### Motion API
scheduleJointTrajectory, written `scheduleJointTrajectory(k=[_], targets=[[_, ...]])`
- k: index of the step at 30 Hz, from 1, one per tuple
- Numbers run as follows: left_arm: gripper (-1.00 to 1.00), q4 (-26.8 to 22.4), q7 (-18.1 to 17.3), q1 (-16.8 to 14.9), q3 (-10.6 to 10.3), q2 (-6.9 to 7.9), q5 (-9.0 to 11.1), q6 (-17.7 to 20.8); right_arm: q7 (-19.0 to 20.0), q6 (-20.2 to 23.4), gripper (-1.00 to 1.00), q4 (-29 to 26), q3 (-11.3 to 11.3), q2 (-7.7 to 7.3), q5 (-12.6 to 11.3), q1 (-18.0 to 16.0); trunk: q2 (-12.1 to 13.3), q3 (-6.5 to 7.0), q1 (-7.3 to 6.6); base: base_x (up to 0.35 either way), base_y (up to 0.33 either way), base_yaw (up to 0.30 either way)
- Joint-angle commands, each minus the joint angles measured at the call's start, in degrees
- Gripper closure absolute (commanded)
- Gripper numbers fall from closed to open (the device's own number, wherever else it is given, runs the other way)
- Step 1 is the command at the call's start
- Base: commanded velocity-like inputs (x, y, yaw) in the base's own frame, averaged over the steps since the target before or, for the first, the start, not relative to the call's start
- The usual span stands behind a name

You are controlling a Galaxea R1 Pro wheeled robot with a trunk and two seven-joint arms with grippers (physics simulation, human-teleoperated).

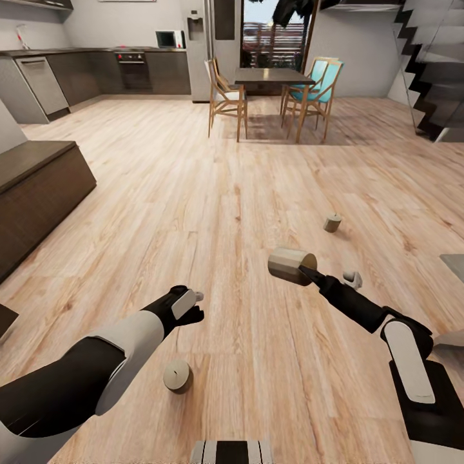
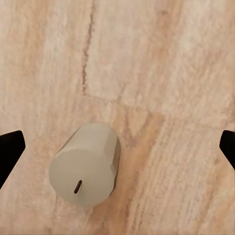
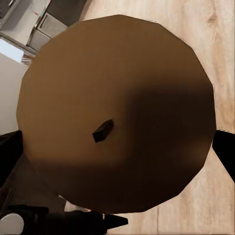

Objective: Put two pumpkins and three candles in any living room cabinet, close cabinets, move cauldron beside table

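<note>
A beige-grey candle hangs tilted above the floor, with my right gripper shut on it. In the right wrist view its wick end sits between the dark fingers. A second candle stands on the wooden floor just below my left gripper. The left wrist view looks down on this candle with the gripper open, its fingertips wide apart and clear of it. A third candle stands on the floor further ahead to the right. The long dark brown cabinet runs along the left, its fronts shut. Pumpkins and cauldron are out of view.
A dark dining table with teal and wooden chairs stands at the back, with kitchen counters behind on the left and stairs at the right. A grey flat corner pokes in at the right edge. Open wooden floor lies between.
</note>
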Motion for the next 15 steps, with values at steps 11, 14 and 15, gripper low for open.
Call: scheduleJointTrajectory(k=[11, 14, 15], targets=[[-1.0, 0.03, 0.23, 0.0, -0.66, -0.01, 0.79, 0.18, 17.34, 2.59, 1.0, 0.22, -0.16, -2.91, -0.83, 0.78, -0.17, -2.48, 0.27, 0.0, 0.0, 0.0], [-1.0, 0.13, 0.23, 0.0, -0.71, 0.09, 0.82, 0.15, 17.95, 2.67, 1.0, 0.25, -0.16, -2.96, -0.87, 0.79, -0.21, -3.15, 0.34, 0.0, 0.0, 0.0], [-1.0, 0.24, 0.23, -0.01, -0.72, 0.2, 0.83, 0.14, 18.09, 2.69, 1.0, 0.29, -0.16, -2.97, -0.88, 0.8, -0.22, -3.37, 0.37, 0.0, 0.0, 0.0]])
